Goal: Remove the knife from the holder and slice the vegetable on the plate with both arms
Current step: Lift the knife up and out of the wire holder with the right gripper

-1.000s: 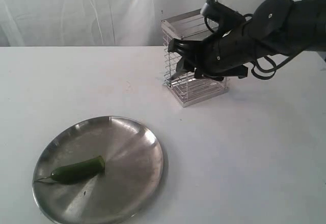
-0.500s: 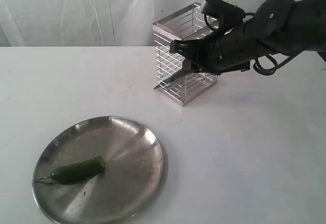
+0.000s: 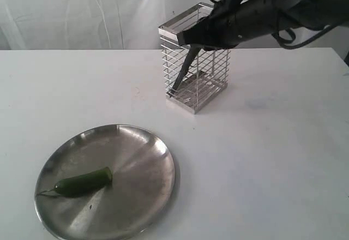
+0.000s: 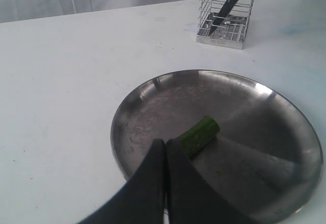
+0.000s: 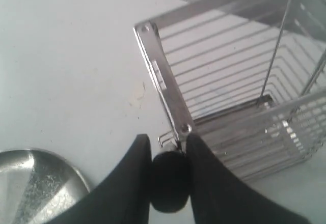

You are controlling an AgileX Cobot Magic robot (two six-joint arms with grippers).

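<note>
The right claw (image 5: 169, 183) is clamped on the knife (image 3: 182, 72) handle, its blade slanting down inside the wire holder (image 3: 194, 65) on the bench (image 3: 272, 158). The left claw (image 4: 165, 159), pinched together, hovers over the plate (image 4: 285, 127) beside the pepper (image 4: 199, 134).

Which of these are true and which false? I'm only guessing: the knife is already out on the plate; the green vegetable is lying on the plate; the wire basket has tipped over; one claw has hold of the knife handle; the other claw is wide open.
1. The knife lies on the plate. False: its blade is inside the holder.
2. The vegetable lies on the plate. True.
3. The holder has tipped over. False: it stands upright on the table.
4. The right gripper is shut on the knife's handle. True.
5. The left gripper is wide open. False: its fingers are closed together.
</note>
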